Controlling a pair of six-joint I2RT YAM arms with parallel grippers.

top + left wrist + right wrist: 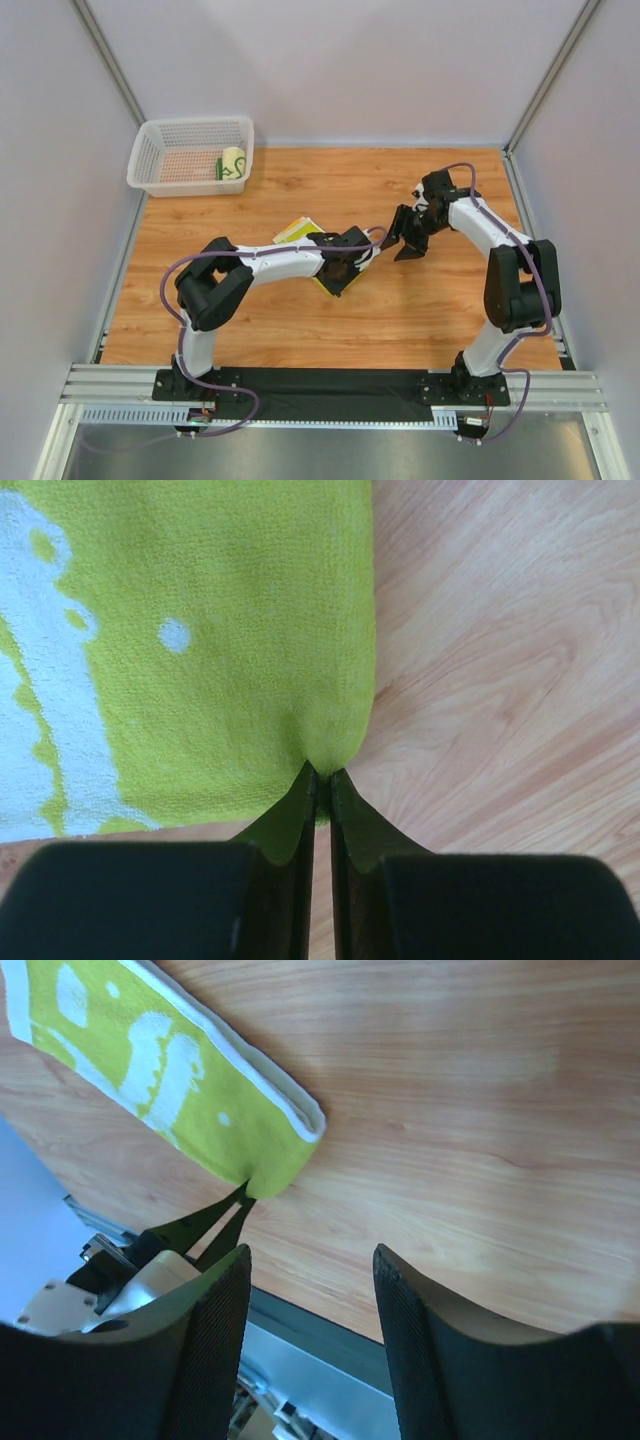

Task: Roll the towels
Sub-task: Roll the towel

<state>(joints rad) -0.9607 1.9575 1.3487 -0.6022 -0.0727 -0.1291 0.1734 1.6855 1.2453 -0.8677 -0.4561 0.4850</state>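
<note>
A lime-yellow towel (296,230) with white markings lies folded into a strip at the table's middle, partly hidden under my left arm. My left gripper (362,262) is shut on one corner of it; the left wrist view shows the jaws (322,772) pinching the towel (220,630) at its edge, low over the wood. My right gripper (408,240) is open and empty just right of it, apart from the towel. In the right wrist view the open gripper (312,1260) faces the towel (170,1070). A rolled towel (232,163) stands in the basket.
A white mesh basket (160,150) stands at the far left corner of the wooden table (450,310). Grey walls close in the left, back and right sides. A metal rail (330,385) runs along the near edge.
</note>
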